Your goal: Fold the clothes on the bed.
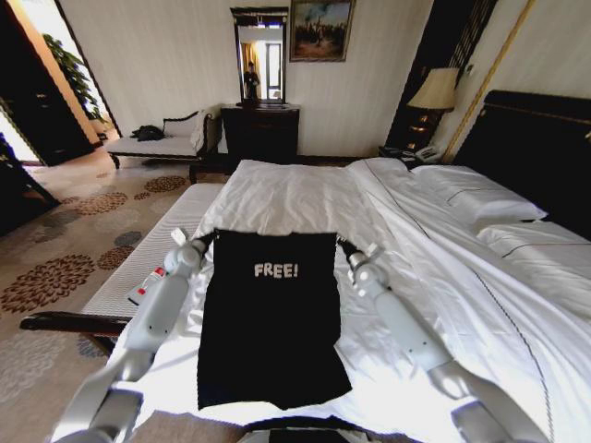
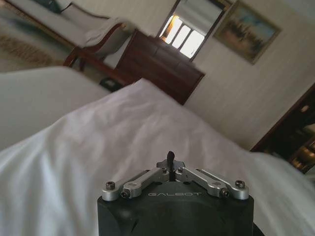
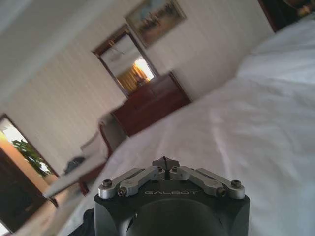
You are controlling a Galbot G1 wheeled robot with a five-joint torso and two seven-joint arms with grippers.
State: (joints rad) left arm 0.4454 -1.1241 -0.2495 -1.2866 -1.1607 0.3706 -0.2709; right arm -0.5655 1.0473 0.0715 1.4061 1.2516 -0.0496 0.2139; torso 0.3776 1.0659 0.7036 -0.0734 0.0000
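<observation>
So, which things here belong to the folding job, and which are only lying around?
Job:
black T-shirt, pinched at its far corners
bed
left gripper, shut
right gripper, shut

Lying about:
red-and-white remote on the bench
dresser
bedside lamp

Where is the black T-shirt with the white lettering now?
In the head view, the black short-sleeved T-shirt hangs over the white bed, between the left gripper and right gripper.
</observation>
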